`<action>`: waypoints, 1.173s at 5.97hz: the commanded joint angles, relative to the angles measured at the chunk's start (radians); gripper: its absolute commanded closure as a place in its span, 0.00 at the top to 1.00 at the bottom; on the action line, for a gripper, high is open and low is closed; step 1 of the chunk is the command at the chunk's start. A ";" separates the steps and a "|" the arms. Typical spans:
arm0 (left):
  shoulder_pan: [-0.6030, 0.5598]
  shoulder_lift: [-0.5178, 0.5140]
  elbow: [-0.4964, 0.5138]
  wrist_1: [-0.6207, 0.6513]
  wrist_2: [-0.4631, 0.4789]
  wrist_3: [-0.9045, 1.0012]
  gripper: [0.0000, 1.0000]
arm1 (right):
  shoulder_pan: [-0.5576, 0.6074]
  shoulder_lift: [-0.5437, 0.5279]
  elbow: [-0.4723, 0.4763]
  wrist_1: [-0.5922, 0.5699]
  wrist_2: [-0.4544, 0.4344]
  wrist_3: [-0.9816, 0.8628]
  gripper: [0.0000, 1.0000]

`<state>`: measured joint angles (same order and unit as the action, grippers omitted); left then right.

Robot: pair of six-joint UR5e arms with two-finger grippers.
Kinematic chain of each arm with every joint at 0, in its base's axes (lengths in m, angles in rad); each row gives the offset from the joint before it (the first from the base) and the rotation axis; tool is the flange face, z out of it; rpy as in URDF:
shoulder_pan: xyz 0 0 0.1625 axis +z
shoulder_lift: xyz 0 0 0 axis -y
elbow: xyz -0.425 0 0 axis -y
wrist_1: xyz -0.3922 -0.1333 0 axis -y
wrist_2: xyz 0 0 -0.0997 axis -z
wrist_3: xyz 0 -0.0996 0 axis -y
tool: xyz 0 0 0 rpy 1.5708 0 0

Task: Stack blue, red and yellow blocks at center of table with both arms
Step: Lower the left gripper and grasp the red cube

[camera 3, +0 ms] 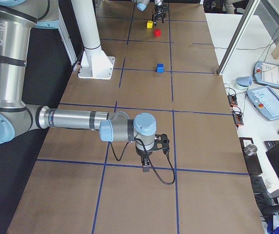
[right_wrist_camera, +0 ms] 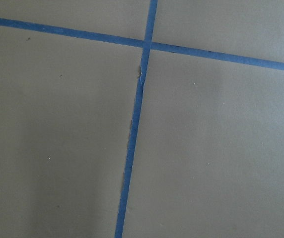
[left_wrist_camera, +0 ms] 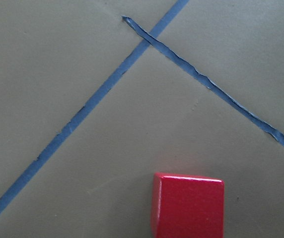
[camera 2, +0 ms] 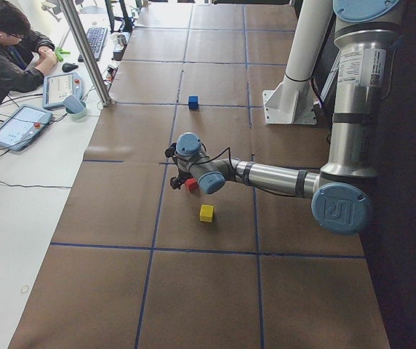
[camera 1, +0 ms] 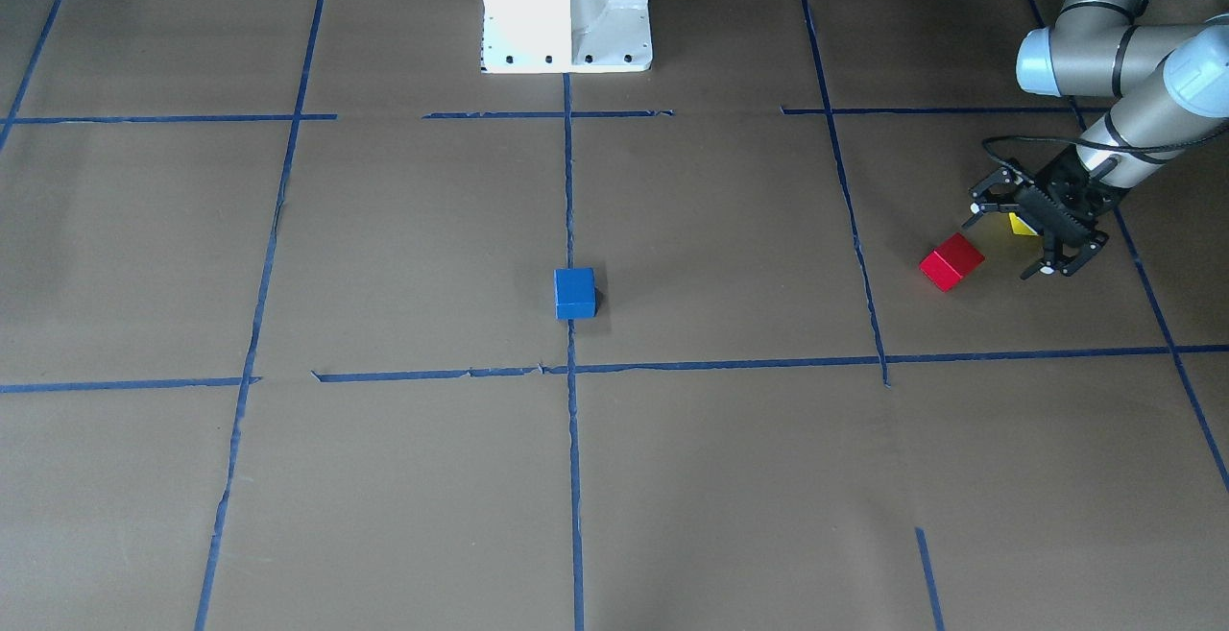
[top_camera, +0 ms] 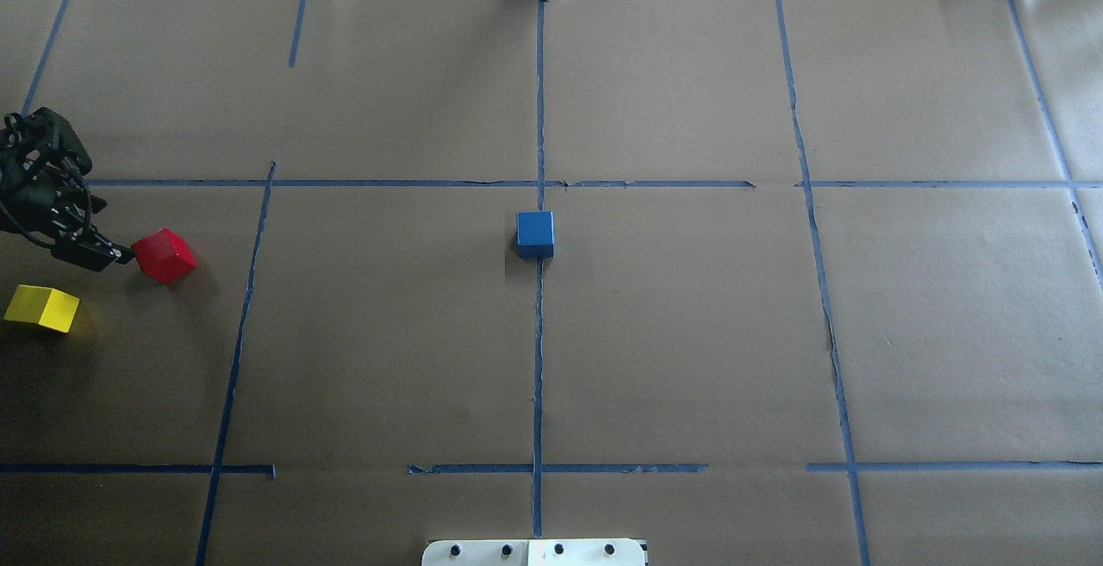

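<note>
The blue block sits alone on the middle tape line of the desk, out in front of the white pedestal. Well off to the robot's left of the blue block lies the red block, turned at an angle to the grid. Farther out still, and a little nearer the robot, is the yellow block, apart from the red one.

The left hand hangs just beside the red block, on the side away from the blue block, its fingers spread wide and holding nothing. The front view shows that spread plainly but hides most of the yellow block behind the hand. The overhead view shows the yellow block whole, and there one finger seems to meet the red block — whether it touches I cannot tell. The left wrist view has no fingers in it, only the red block at its lower edge and two tape lines meeting.

The right hand appears only in the right side view, far from the blue block on the robot's right, low over a tape crossing — wide or narrow, I cannot tell. Its wrist view shows only paper and crossed tape. The left side view alone shows a person seated at a white side table
</note>
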<state>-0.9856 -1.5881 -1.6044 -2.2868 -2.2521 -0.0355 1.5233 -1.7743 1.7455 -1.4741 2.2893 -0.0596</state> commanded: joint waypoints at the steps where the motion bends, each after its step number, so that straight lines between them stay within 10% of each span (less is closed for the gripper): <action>1: 0.063 -0.007 0.006 -0.003 0.002 -0.088 1.00 | 0.000 -0.001 -0.001 0.000 -0.002 -0.002 1.00; 5: 0.130 -0.048 0.044 0.000 0.095 -0.141 0.99 | 0.000 -0.002 -0.007 0.003 -0.002 -0.003 1.00; 7: 0.134 -0.053 0.041 0.003 0.095 -0.142 0.49 | 0.000 -0.002 -0.011 0.003 -0.002 -0.002 1.00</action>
<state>-0.8534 -1.6392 -1.5623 -2.2850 -2.1573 -0.1750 1.5232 -1.7763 1.7365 -1.4713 2.2870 -0.0617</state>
